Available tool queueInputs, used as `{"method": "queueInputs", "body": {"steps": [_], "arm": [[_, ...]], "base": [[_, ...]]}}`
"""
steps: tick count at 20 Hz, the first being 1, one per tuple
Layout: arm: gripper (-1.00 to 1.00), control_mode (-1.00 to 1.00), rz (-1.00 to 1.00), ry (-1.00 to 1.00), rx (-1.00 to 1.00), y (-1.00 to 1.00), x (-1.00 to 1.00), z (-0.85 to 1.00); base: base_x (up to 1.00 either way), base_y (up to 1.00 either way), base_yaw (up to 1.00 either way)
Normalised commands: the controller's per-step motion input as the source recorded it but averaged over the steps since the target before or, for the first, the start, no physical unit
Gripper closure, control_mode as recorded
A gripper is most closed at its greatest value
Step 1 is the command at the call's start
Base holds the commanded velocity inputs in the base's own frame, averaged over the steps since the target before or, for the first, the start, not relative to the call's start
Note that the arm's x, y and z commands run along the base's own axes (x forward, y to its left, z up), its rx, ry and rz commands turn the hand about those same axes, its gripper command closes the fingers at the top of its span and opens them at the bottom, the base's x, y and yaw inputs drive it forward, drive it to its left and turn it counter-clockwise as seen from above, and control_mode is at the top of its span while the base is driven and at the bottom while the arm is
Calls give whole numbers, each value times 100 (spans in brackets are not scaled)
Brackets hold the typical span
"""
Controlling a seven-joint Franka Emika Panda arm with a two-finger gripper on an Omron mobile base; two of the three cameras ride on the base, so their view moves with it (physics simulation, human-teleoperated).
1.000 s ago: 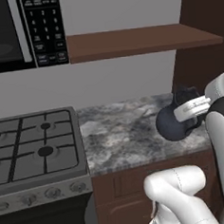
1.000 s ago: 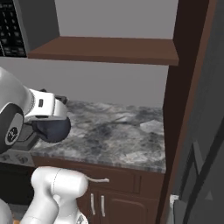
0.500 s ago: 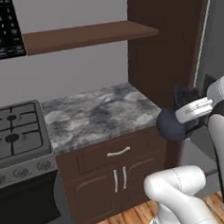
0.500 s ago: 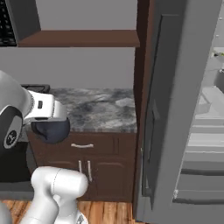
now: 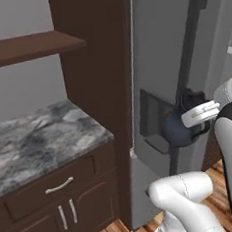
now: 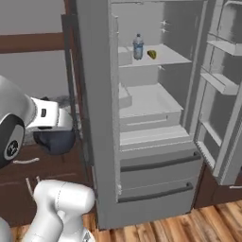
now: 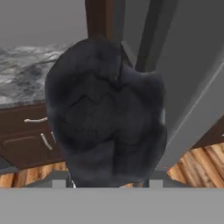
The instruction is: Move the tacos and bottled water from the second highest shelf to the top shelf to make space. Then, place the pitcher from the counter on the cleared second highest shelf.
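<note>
- Holding the pitcher [image 5: 180,128] in the gripper [image 5: 197,116], jaws clamped on its upper part, body hanging below the hand, off the counter [image 5: 36,139] and close to the outer face of the open fridge door [image 5: 182,58].
- Could knock the pitcher against that door or its long handle while swinging round the edge: bulbous body, spout and handle sticking out past the hand, little room to spare.
- Could slip or rotate in the grip: heavy round belly hanging below a narrow hold, so any sharp turn of the base or the arm tends to swing it.
- From the hand view, cannot tell how far the fingertips reach round the neck, being hidden behind the dark body; a shallow hold would make a drop onto the floor likely.
- Water bottle [image 6: 137,46] and taco [image 6: 151,54] standing side by side on the top shelf [image 6: 172,57]; second shelf [image 6: 151,101] below looks bare and ready.
- Might catch the spout on the underside of the top shelf when going in: tall pitcher, limited height between the boards, so a low, level entry seems called for.
- Might clip the door racks [image 6: 217,80] on the far side if approaching too wide.
- Could tip on release if set down near the front lip or tilted.
</note>
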Motion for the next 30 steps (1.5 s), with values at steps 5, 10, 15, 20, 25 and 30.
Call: {"method": "queueInputs", "body": {"steps": [5, 10, 15, 20, 25, 30], "arm": [[100, 100, 0, 0, 0, 0, 0, 0], [100, 100, 0, 0, 0, 0, 0, 0], [100, 100, 0, 0, 0, 0, 0, 0], [100, 100, 0, 0, 0, 0, 0, 0], [100, 100, 0, 0, 0, 0, 0, 0], [100, 100, 0, 0, 0, 0, 0, 0]], "base": [[0, -73, -36], [0, -68, -31], [0, -76, -30], [-3, -92, -28], [0, -87, -23], [6, -40, 1]]}}
